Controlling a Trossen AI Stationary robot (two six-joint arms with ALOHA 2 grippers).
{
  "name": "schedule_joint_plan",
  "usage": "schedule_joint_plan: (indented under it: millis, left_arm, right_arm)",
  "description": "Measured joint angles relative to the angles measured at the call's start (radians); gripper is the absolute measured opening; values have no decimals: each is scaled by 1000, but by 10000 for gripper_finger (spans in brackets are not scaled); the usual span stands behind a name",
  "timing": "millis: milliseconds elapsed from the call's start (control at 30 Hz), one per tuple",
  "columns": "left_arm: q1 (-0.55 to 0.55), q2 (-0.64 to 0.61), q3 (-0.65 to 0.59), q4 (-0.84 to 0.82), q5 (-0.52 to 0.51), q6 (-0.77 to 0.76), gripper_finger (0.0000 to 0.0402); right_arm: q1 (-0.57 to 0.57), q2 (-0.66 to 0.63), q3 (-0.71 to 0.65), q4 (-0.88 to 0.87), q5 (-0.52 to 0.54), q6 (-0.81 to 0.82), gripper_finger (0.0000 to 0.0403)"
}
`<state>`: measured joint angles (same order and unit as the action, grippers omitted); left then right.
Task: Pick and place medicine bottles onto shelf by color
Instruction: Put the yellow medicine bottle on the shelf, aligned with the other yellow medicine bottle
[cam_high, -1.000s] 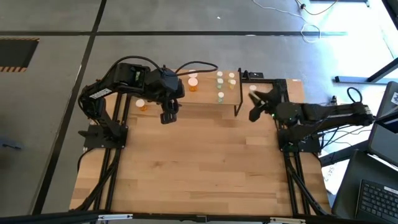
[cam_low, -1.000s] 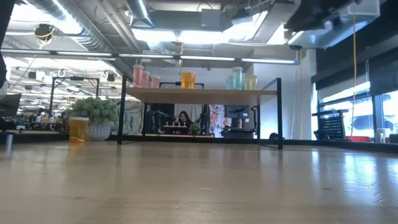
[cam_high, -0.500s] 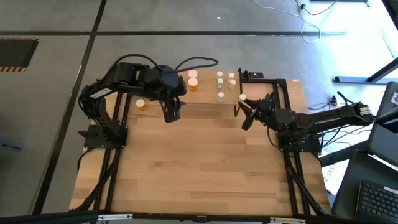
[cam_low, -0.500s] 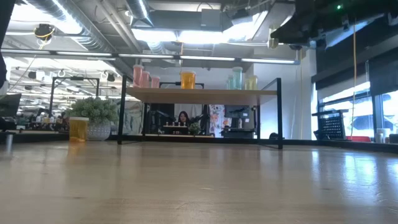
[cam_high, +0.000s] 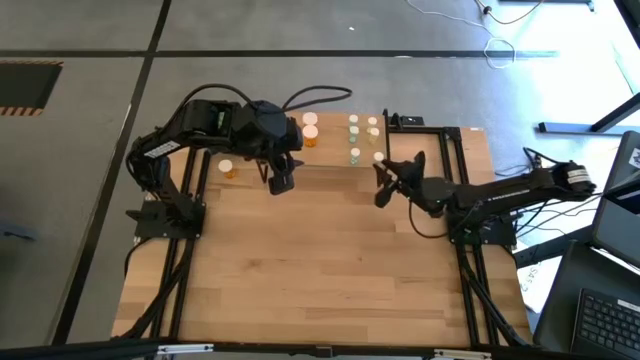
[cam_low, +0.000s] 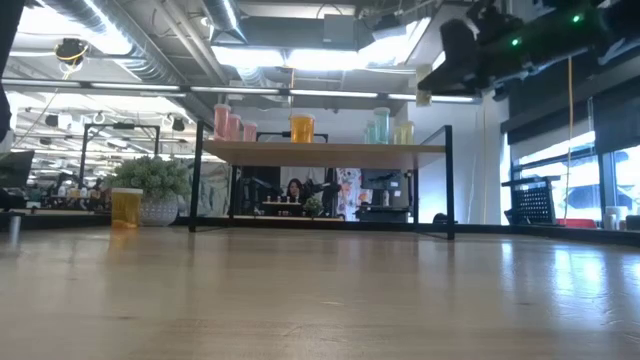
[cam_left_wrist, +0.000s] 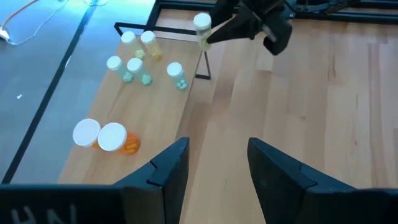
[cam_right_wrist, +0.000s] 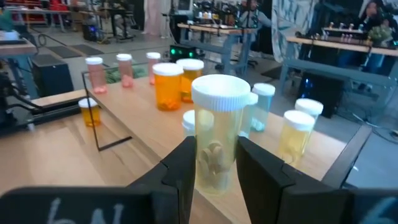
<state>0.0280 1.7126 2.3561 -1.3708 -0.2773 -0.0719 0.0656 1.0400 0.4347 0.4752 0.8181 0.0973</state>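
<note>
Orange bottle on the bench: at the far left you see one orange bottle (cam_high: 229, 169) standing alone on the bench (cam_high: 320, 270), just beside the potted plant (cam_low: 153, 187) in the low view, left of the shelf.
Left pincer: your left pincer (cam_high: 281, 183) hangs over the bench just in front of the shelf's left part; its fingers (cam_left_wrist: 166, 171) stand apart with nothing between them, so it is released.
Shelf: the shelf (cam_high: 335, 148) runs along the bench's far edge on a thin black frame.
Pink bottles: in the low view three pink bottles (cam_low: 232, 123) stand together at the shelf's left end.
Orange bottles on the shelf: two bigger orange bottles (cam_left_wrist: 104, 136) stand close together near the shelf's middle.
Green bottles: three pale green bottles (cam_left_wrist: 140, 69) stand right of the orange pair.
Yellow bottles on the shelf: two pale yellow bottles (cam_left_wrist: 142, 43) stand at the shelf's right part, right of the green ones.
Right pincer: your right pincer (cam_high: 382, 172) is raised at the shelf's right front corner, clenched on a pale yellow bottle (cam_right_wrist: 218, 135), which stands upright between its fingers (cam_right_wrist: 181, 163), white cap up.
Held bottle: it is in the air, above the shelf's right end, apart from the bottles there.
</note>
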Motion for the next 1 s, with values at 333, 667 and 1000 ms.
schedule_joint_plan:
  millis: [333,667,1000]
  left_arm:
    - [0,0,0,0,0,-4,157]
    - [0,0,0,-5,1,-4,157]
    - [0,0,0,-5,2,-4,157]
  right_arm:
    - [-41,114,0,112,0,40,110]
    - [-69,202,0,136,23,84,110]
    - [-69,238,0,135,92,119,110]
